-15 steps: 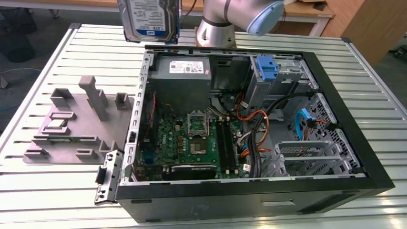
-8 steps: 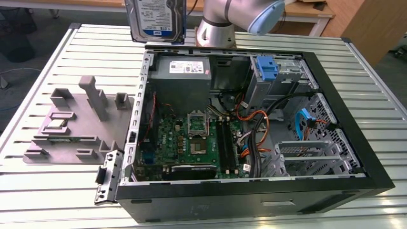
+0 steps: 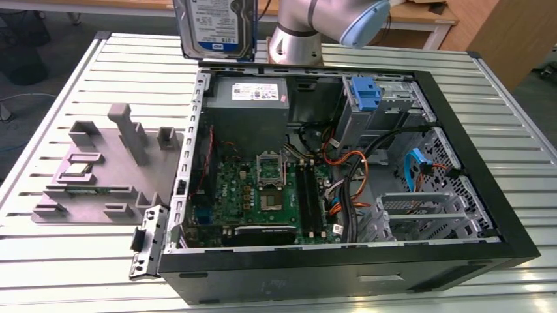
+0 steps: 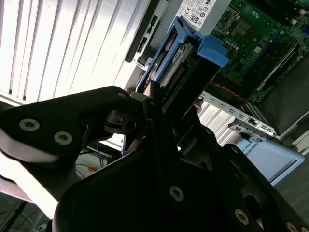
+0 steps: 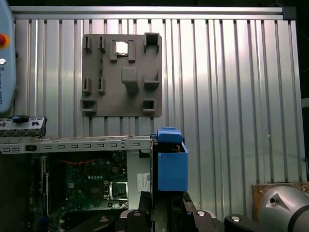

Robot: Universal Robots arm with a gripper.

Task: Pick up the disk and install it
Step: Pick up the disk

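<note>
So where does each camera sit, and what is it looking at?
Exterior view: off the arm, looking down on the open case on the table; the arm holds the disk aloft.
First wrist view: on the wrist, looking down past claw and disk at the tray.
Second wrist view: on the wrist, looking along the claw gripping the disk.
Both wrist views share claw and disk.

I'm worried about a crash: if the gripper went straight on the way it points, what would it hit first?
The gripper grips the disk, which leads. It would probably strike the rim of the computer case or the slatted table just beside it; depth is unclear.
</note>
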